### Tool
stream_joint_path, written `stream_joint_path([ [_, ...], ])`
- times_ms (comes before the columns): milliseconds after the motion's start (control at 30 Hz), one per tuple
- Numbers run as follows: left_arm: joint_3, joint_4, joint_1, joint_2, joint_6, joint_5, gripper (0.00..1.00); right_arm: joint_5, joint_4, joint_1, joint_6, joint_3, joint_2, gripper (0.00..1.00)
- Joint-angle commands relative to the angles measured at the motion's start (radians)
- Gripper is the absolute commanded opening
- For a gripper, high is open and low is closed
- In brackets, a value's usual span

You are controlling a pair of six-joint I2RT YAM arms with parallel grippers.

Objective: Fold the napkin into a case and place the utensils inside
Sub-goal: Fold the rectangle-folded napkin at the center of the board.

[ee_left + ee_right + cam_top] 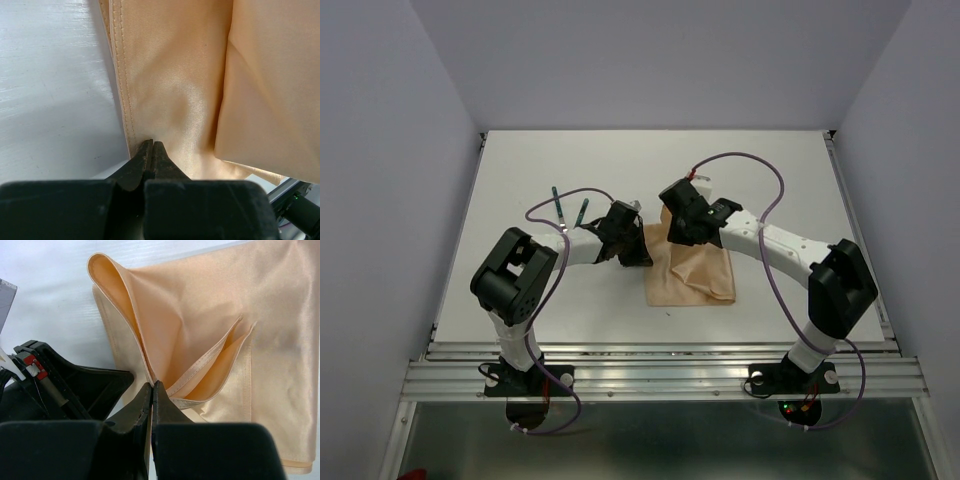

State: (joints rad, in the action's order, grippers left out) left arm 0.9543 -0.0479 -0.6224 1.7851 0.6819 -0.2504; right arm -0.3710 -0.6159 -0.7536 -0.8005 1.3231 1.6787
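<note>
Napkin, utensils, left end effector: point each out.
napkin (692,278), top external view, middle of the folded cloth.
utensils (559,208), top external view, green handle of the left piece.
left end effector (152,149), left wrist view, between its closed fingertips.

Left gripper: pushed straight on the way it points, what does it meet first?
The napkin: the left gripper, shut, has its tips at the hemmed edge, apparently pinching it, with cloth filling the line ahead.
</note>
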Motion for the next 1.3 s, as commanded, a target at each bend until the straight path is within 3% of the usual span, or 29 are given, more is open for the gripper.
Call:
stream_joint_path([
  [0,-0.026,-0.007,-0.007,-0.032,-0.012,0.016,0.0,0.021,0.051,-0.007,0.001,0.018,0.025,0.01],
  [633,-0.049,-0.012,-0.005,-0.056,-0.012,0.02,0.0,0.096,0.11,-0.007,-0.005,0.09,0.148,0.03],
  [700,-0.051,-0.013,-0.005,-0.056,-0.01,0.02,0.0,0.098,0.11,-0.007,0.0,0.094,0.145,0.13],
  [733,-0.054,-0.015,-0.004,-0.056,-0.008,0.02,0.0,0.098,0.108,-0.007,0.006,0.096,0.139,0.26],
  [833,-0.055,-0.018,-0.005,-0.055,-0.008,0.019,0.0,0.08,0.105,-0.007,0.018,0.087,0.09,0.53],
  [900,-0.054,-0.018,-0.003,-0.056,-0.008,0.019,0.0,0.047,0.104,-0.007,0.035,0.073,0.053,0.62],
  [933,-0.054,-0.02,-0.003,-0.055,-0.008,0.017,0.0,0.035,0.105,-0.007,0.038,0.065,0.012,0.75],
  [1167,-0.052,-0.024,-0.003,-0.059,-0.008,0.014,0.0,0.039,0.108,0.114,0.035,-0.091,-0.112,0.78],
  [1267,-0.052,-0.024,-0.003,-0.059,-0.013,0.013,0.0,0.134,0.14,0.187,0.037,-0.195,-0.152,0.64],
])
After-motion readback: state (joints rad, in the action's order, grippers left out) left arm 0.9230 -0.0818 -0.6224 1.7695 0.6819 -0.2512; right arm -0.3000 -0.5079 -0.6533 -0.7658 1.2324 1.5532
